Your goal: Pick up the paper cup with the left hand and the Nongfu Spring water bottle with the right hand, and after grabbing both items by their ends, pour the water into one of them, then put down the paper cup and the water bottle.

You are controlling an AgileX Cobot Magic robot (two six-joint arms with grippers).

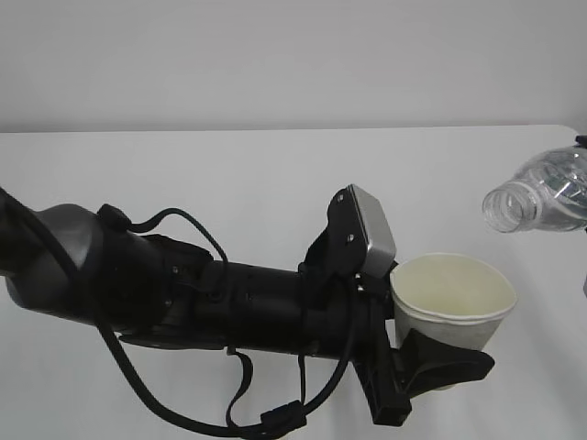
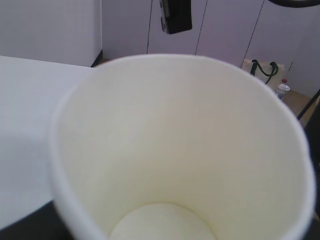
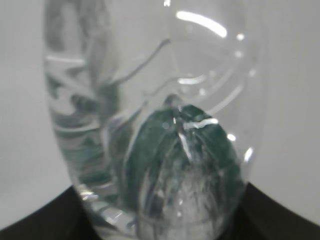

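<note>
Paper cup (image 1: 453,298) sits upright, clamped in the left jaws; bottle (image 1: 541,192), tilted sideways, fills the right jaws.

You face a white counter (image 1: 229,174) running to a plain pale wall (image 1: 275,55) at the far side. Left wrist view: pale panelled doors (image 2: 225,30), a bag (image 2: 262,67) on the floor far right.

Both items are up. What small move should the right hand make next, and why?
Probably shift the water bottle left and a bit lower until its mouth sits over the paper cup. The bottle is already tipped with its open mouth facing left, but it hangs up and to the right of the rim, apart from it. The cup, held by the left hand, looks dry inside.
</note>
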